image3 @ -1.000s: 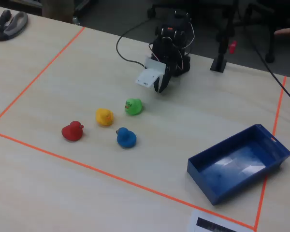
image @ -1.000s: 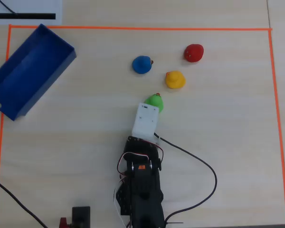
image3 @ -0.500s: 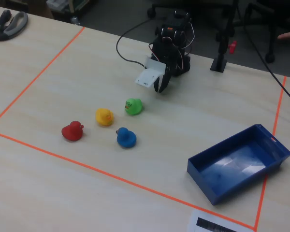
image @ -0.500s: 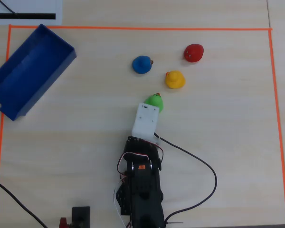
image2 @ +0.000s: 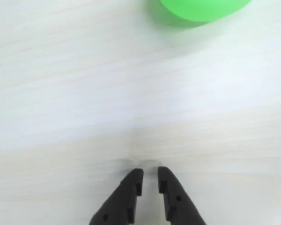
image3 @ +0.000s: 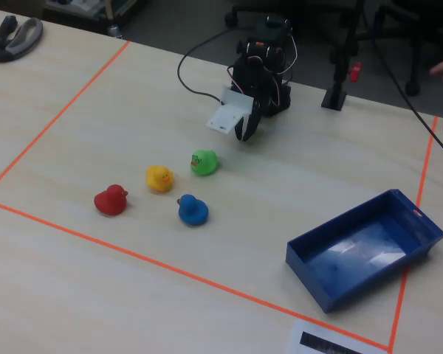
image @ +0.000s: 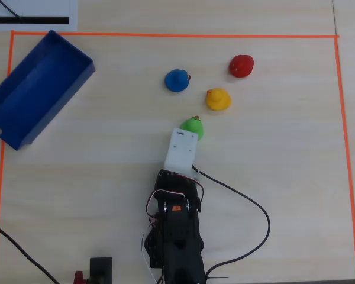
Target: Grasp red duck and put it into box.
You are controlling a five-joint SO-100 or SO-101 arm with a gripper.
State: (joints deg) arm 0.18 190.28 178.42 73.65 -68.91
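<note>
The red duck point(image: 241, 65) sits on the wooden table at the far right of the duck group in the overhead view, and leftmost in the fixed view point(image3: 111, 200). The blue box point(image: 29, 89) lies empty at the upper left in the overhead view, and at the lower right in the fixed view point(image3: 369, 247). My gripper point(image2: 150, 171) hangs just above bare table, its jaws nearly together with nothing between them. It is well short of the red duck. In the overhead view a white wrist housing point(image: 182, 148) hides the jaws.
A green duck point(image: 193, 126) lies just ahead of the gripper, at the top edge of the wrist view point(image2: 201, 9). A yellow duck point(image: 218, 99) and a blue duck point(image: 177, 80) sit beyond it. Orange tape point(image: 165, 35) borders the workspace. A black cable point(image: 248, 207) loops right of the arm.
</note>
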